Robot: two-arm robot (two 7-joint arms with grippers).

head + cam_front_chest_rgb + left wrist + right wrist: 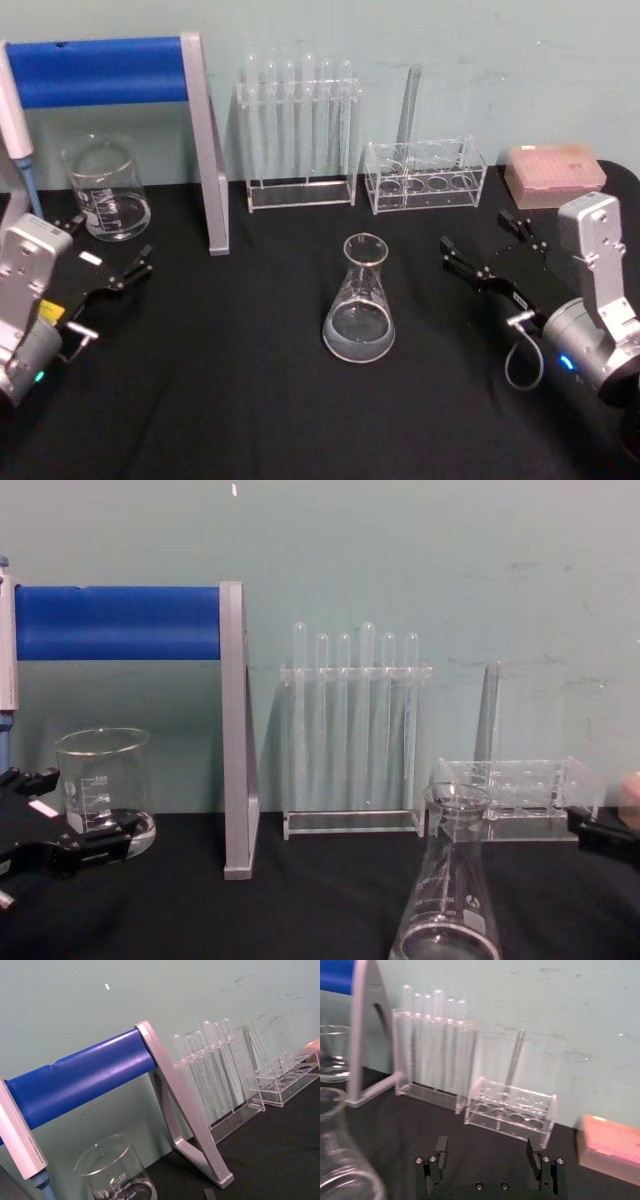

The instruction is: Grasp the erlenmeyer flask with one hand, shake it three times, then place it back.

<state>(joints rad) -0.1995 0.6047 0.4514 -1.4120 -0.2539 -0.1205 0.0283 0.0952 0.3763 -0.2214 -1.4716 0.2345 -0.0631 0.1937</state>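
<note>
Your right gripper (483, 258) hovers with jaws wide apart and empty, just right of the flask (359, 303), which stands upright on the black table (230, 400). Your left gripper (112, 262) rests open near the beaker (106, 187). Behind stand two test-tube racks (298, 130); the flask's base is cut off in the chest view.

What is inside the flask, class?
The flask stands upright on the black table, untouched by either gripper. A little clear liquid shows at its base. Nothing else is visible through the glass; its mouth is open.
</note>
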